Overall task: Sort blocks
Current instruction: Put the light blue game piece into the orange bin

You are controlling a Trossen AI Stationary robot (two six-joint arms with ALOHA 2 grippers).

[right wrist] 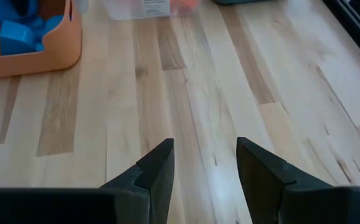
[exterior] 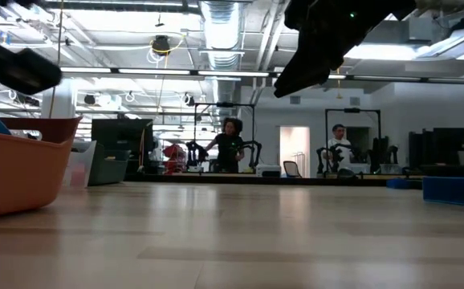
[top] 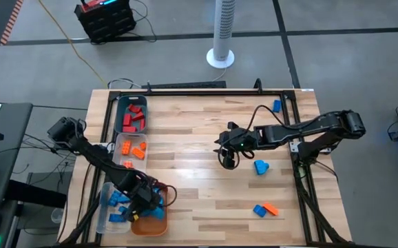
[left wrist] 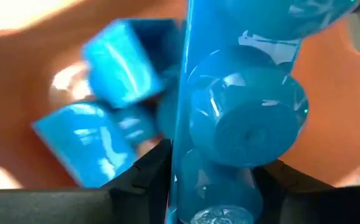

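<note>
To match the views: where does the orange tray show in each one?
High: orange tray at the table's bottom left, under the left gripper.
Low: at the left edge.
Left wrist: orange wall behind the blue blocks.
Right wrist: top left corner.
Shared landmark: the blue blocks in it.

Even overhead light on the desk (top: pixel 199 138) from above; arm shadows soft and short; ceiling strip lights (exterior: pixel 216 24) glare white in the low view, arms against them reduced to dark silhouettes; pale sheen on the near wood; left wrist view heavily blurred, blue block (left wrist: pixel 242 112) close to the lens with bright specular spots; right wrist view sharp, mild glare on the planks.
</note>
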